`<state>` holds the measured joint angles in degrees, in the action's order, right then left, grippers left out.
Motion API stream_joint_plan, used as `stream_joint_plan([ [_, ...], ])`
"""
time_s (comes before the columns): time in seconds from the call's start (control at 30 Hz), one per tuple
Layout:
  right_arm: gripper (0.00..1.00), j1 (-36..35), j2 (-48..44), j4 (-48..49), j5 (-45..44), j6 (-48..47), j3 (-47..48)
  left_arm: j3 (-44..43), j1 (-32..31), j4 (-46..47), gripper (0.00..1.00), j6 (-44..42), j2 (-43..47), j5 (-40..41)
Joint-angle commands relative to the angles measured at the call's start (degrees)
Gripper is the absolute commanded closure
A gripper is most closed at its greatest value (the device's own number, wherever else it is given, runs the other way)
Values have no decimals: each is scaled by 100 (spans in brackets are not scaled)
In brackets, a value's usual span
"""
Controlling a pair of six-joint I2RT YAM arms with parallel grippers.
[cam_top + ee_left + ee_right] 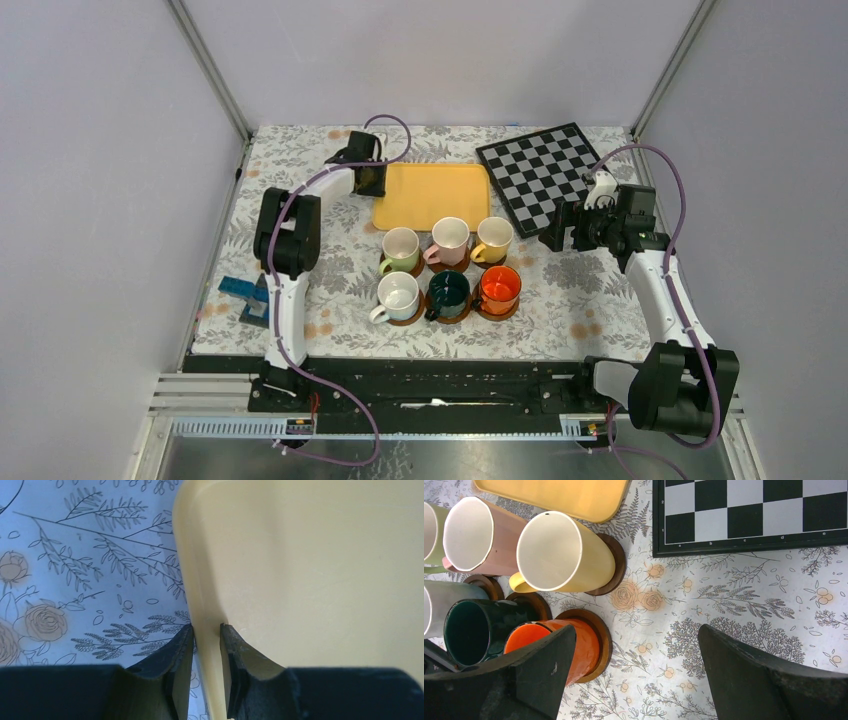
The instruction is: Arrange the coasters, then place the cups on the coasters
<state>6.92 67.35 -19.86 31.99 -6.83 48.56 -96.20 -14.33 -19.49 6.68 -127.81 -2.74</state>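
Six cups stand in two rows of three at the middle of the bench (pixel 570 300). The pale green cup (pixel 400 247), pink cup (pixel 450 238) and yellow cup (pixel 494 238) are in the back row. The white cup (pixel 398 295), dark green cup (pixel 449 292) and orange cup (pixel 499 288) are in the front row. Each sits on one of six brown coasters (pixel 616 562).

Just behind them lies one yellow tray (pixel 435 195). The left tool (pixel 206 630) is narrowed onto the tray's left rim, one finger on each side, with its arm reaching far toward the back. The right tool (pixel 636 630) gapes wide and holds nothing. It hangs right of the cups with its arm bent, beside the near corner of the one chessboard (pixel 540 175), which lies at the bench's back right corner.
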Motion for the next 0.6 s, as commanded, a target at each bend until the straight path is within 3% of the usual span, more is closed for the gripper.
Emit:
stream_joint_plan([
  [0.0,2,20,-107,105,-77,-73,-4,-215,-221,-20,74,-149,-276,-355],
  [0.2,2,21,-105,104,-79,-73,-2,-340,-348,-32,74,-210,-382,-358],
  [0.57,2,20,-108,109,-94,-82,-21,-425,-376,-294,74,431,-370,-600],
])
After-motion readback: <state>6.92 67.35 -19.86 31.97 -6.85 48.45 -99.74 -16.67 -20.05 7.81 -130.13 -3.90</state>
